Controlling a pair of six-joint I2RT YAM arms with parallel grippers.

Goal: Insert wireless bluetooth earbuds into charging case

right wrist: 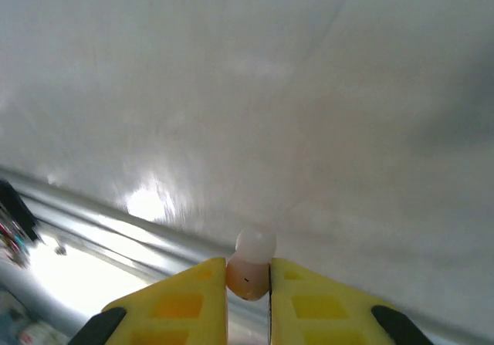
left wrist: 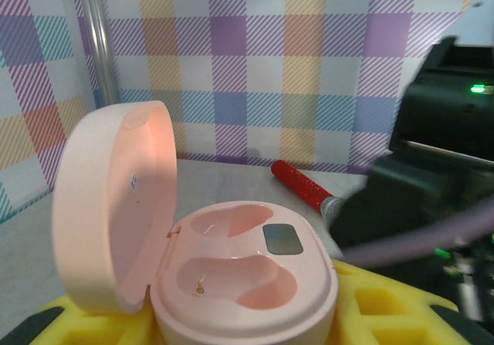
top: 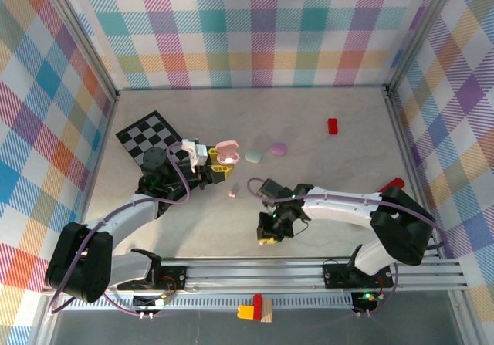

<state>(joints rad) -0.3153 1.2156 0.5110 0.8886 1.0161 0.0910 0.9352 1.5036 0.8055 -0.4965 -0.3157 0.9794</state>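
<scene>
My right fingers (right wrist: 218,283) (yellow, pocketed pads) are pinching a small glossy pink earbud (right wrist: 250,262) by its body, its round white tip poking out just past the fingertips above the pale matte worktop (right wrist: 309,90). My left fingers (left wrist: 370,314) clamp the smooth, pebble-shaped pink charging case (left wrist: 247,283) between them — its domed lid (left wrist: 116,206) hinged upright, two moulded wells showing.

The pink charging case (left wrist: 255,279) sits open a little left of the table's middle, lid upright and both wells empty, clamped in the left gripper (top: 218,162), while a loose pink earbud (top: 232,194) lies just nearer and a pale, white-tipped earbud (right wrist: 249,264) is pinched in the right gripper (right wrist: 248,282) toward the near edge.
</scene>
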